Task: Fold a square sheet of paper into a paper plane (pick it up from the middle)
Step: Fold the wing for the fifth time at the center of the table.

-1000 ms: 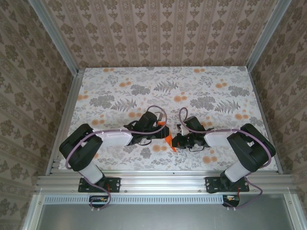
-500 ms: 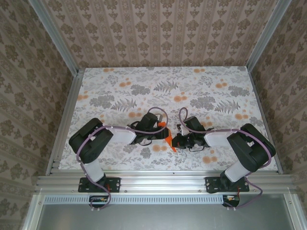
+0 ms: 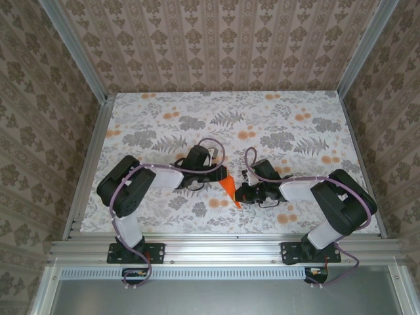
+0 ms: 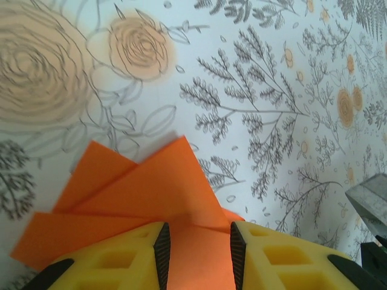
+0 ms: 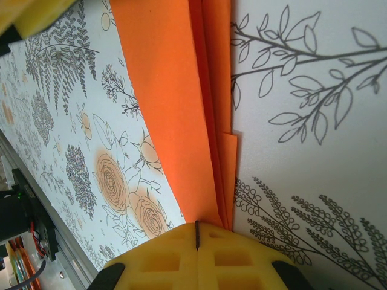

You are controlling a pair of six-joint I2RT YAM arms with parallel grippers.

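The right hand (image 5: pixel 196 234) is fully closed. Its two yellow fingers (image 5: pixel 242 260) meet along a thin seam, and the stacked edges of the folded orange paper (image 5: pixel 163 103) run straight into that seam, so the paper is pinched there by its narrow end. From the grip, the paper's long axis runs away from the fingers up the right wrist view, leaning a little to the left. One broad face shows, with several thinner layers edge-on beside it along the crease.

The left hand (image 4: pixel 196 254) is partway open, with a clear gap between its yellow fingers (image 4: pixel 115 266). The paper spans that gap and carries on beneath the left finger, so the fingers sit over the sheet rather than closing on it. I cannot tell whether they press on it. Beyond them the paper fans into overlapping triangular flaps whose points face away from the hand.

From above, the two hands meet nose to nose near the middle of the floral worktop (image 3: pixel 197 125), towards its near edge. The paper lies between them, with its long axis on a diagonal. The wider end is by the left hand, and the narrow tip points towards the near edge, just beside the right hand.
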